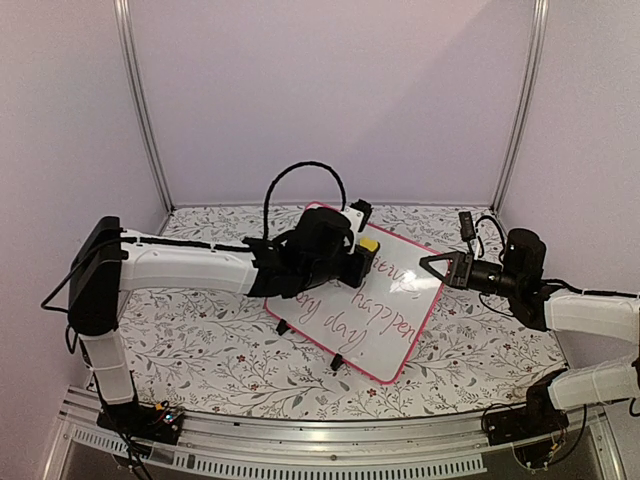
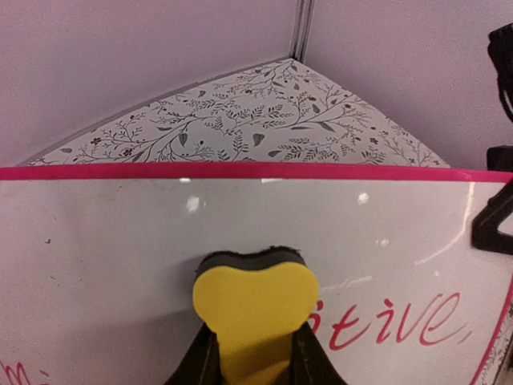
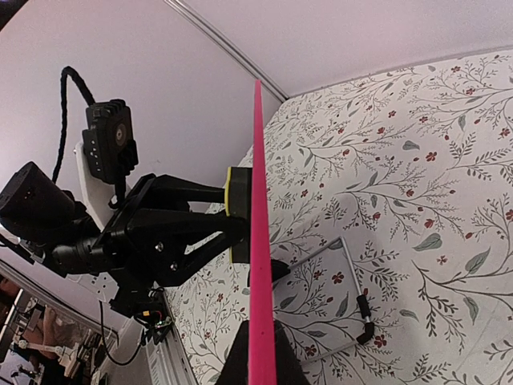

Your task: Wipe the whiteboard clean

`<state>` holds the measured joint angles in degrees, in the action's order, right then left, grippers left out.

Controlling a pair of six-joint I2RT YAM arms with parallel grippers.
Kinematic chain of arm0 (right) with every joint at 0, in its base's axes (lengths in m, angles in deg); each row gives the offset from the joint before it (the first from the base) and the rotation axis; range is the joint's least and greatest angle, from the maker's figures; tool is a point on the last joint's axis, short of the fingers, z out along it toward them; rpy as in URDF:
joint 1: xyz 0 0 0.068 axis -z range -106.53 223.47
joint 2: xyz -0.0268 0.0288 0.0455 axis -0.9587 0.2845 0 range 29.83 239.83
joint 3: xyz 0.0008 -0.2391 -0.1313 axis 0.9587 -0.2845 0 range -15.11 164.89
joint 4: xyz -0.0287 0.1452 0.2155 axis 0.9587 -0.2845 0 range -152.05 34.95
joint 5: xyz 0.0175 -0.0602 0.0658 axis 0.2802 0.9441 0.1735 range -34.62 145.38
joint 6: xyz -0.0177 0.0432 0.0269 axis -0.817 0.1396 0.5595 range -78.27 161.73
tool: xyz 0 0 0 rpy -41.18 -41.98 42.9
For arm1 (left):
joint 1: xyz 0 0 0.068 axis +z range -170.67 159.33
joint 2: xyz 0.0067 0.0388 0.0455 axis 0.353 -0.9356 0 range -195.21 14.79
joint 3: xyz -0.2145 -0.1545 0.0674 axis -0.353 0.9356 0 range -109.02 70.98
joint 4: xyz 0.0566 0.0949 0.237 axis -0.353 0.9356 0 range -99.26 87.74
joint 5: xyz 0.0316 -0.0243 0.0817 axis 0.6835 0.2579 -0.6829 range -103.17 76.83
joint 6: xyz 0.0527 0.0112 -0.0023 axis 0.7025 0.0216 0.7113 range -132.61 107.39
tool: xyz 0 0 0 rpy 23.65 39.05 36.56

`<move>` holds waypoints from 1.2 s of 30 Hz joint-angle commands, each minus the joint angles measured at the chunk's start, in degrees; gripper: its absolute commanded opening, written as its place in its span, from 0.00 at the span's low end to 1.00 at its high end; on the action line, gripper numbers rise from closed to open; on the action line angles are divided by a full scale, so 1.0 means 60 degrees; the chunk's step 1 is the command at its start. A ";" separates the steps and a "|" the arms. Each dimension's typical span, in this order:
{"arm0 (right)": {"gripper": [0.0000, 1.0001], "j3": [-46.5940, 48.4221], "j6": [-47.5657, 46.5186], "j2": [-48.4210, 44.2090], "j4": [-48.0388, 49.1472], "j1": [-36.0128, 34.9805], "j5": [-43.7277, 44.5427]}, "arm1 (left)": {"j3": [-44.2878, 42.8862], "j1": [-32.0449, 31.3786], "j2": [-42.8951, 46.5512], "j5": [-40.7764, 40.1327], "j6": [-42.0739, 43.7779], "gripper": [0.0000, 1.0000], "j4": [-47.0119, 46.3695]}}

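Both arms outstretched toward centre, left gripper (image 1: 362,256) partly open around the eraser, right gripper (image 1: 430,263) tightly closed.

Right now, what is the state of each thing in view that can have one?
whiteboard: partly clean, red writing on the rest.
eraser: gripped, pressed against the whiteboard.
left end effector: shut on the eraser.
right end effector: shut on the whiteboard's pink edge.

Left pincer (image 1: 362,262) hides part of whiteboard (image 1: 390,325) writing; eraser (image 2: 255,309) base, lower words cut off below.
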<state>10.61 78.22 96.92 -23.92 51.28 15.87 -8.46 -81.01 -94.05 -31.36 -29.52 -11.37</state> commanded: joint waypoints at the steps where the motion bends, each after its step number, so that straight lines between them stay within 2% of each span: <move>1: 0.00 0.0036 -0.0735 0.0166 -0.0355 -0.0530 -0.1134 | 0.0615 0.0120 -0.0204 -0.0193 -0.0111 0.00 0.0588; 7: 0.00 0.0065 -0.0699 0.0284 -0.0311 -0.0537 -0.1179 | 0.2064 0.0113 0.0538 -0.0202 -0.0534 0.00 0.0248; 11: 0.00 0.0081 -0.0706 0.0316 -0.0296 -0.0552 -0.1166 | 0.2498 0.0132 0.0823 -0.0270 -0.0609 0.00 0.0074; 25: 0.00 0.0072 -0.0748 0.0220 -0.0406 -0.0610 -0.1119 | 0.0380 0.0058 -0.0341 0.0209 -0.0097 0.00 0.0209; 31: 0.00 0.0061 -0.0757 0.0251 -0.0412 -0.0622 -0.1095 | 0.0174 0.0153 -0.0382 0.0032 -0.0068 0.00 0.0205; 36: 0.00 0.0051 -0.0776 0.0232 -0.0424 -0.0642 -0.1079 | 0.0653 0.0154 -0.0221 0.0074 -0.0231 0.00 0.0101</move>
<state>10.89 78.41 97.55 -23.72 50.97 16.33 -6.58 -80.98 -93.26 -31.21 -30.81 -11.28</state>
